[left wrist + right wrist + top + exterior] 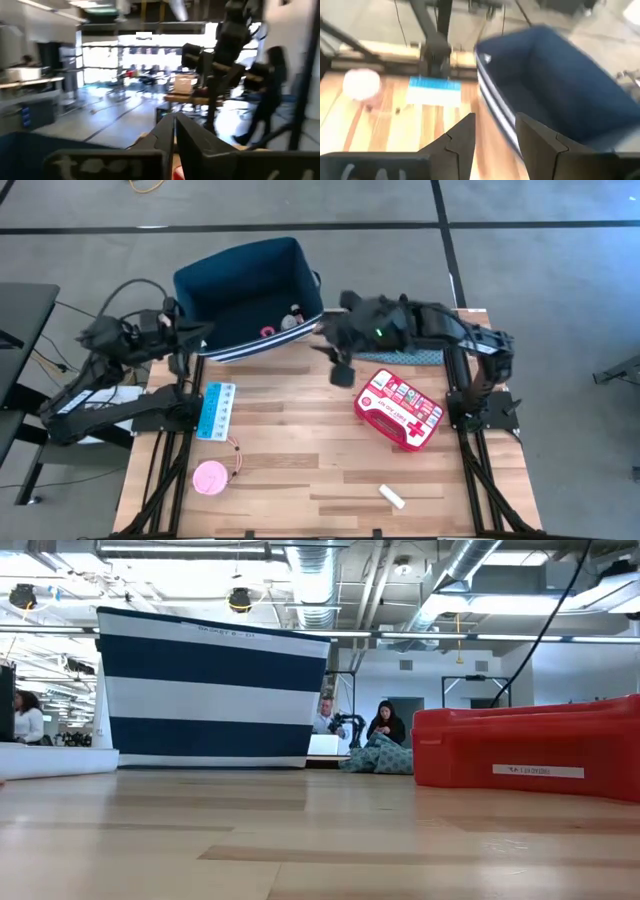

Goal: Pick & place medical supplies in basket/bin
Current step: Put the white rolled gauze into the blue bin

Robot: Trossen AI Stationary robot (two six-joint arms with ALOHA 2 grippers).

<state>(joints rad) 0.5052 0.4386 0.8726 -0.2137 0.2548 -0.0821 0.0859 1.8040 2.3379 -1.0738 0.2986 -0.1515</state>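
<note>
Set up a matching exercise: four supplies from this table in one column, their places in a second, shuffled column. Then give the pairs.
Things:
1. red first-aid pouch
2. pink round tub
3. light-blue flat box
4. white tube

Places:
A. front left of the table
B. right side, by the right arm's base
C. left side, beside the left arm's base
D. front edge, right of centre

Pairs: 1-B, 2-A, 3-C, 4-D
</note>
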